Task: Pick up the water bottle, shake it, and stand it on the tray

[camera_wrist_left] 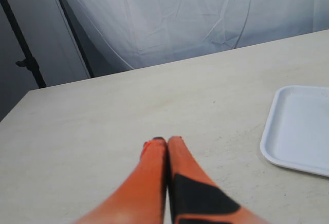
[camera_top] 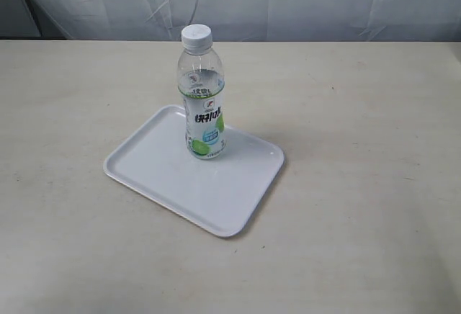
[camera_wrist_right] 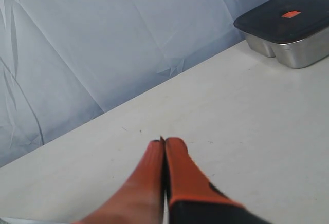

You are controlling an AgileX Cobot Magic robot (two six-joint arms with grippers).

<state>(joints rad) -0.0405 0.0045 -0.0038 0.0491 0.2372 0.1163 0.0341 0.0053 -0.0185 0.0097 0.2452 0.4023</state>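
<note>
- The water bottle stands upright, white cap on, on the tray, on the half nearer the worktop's far edge.
- The tray lies flat near the middle of the worktop, angled to its edges.
- The left gripper has its orange fingers pressed together, empty, above bare worktop.
- The right gripper is likewise closed and empty; a lidded metal container sits by the curtained edge.

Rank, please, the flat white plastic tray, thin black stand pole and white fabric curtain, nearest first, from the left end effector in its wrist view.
1. The tray, on the table nearby.
2. The pole and the curtain, both beyond the table; too close to call.
</note>
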